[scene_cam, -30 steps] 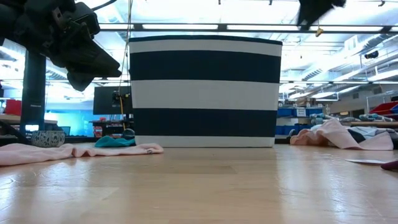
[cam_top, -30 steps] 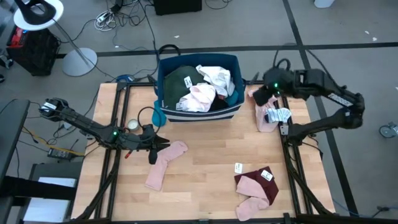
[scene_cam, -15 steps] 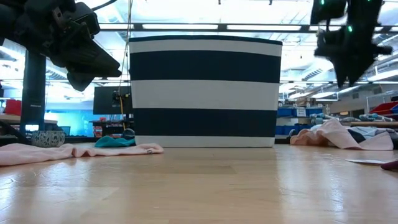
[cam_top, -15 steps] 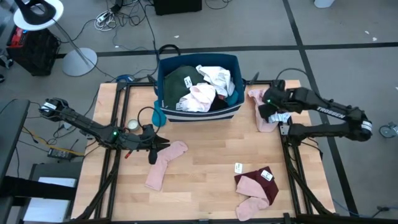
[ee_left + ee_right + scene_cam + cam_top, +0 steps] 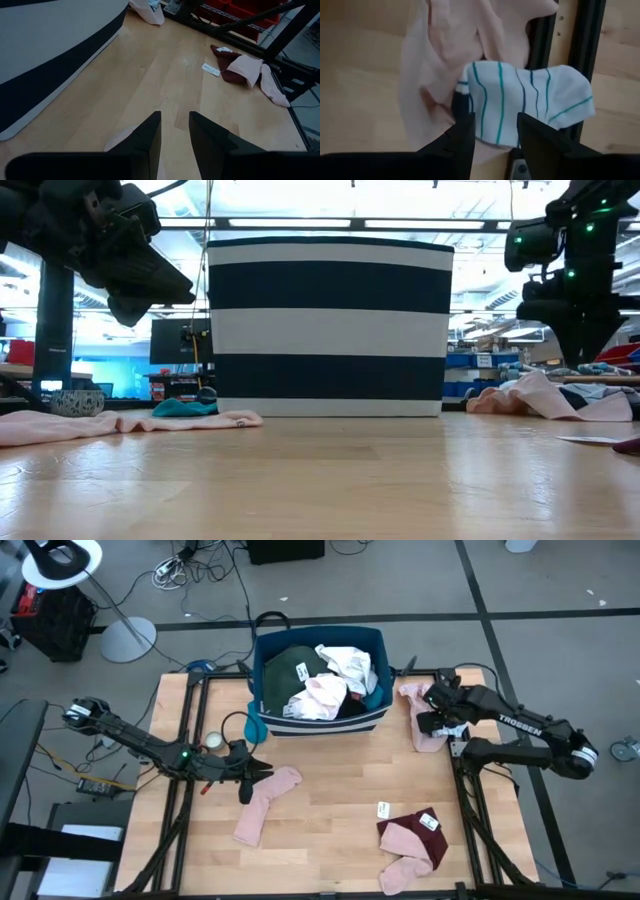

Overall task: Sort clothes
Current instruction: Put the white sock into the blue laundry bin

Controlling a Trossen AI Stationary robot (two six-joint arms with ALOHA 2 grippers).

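Right gripper (image 5: 492,131) hovers over striped sock (image 5: 525,107) on pink garment (image 5: 440,75), far right table edge; jaws apart, empty. Sock light, limp, may drag pink cloth: pinch bunched cuff only. Left gripper (image 5: 174,131) waits over pink sock (image 5: 265,802), part-open, empty.

The right gripper (image 5: 492,132) is being held low with its fingers parted. The left gripper (image 5: 174,130) is being kept low, fingers slightly apart.
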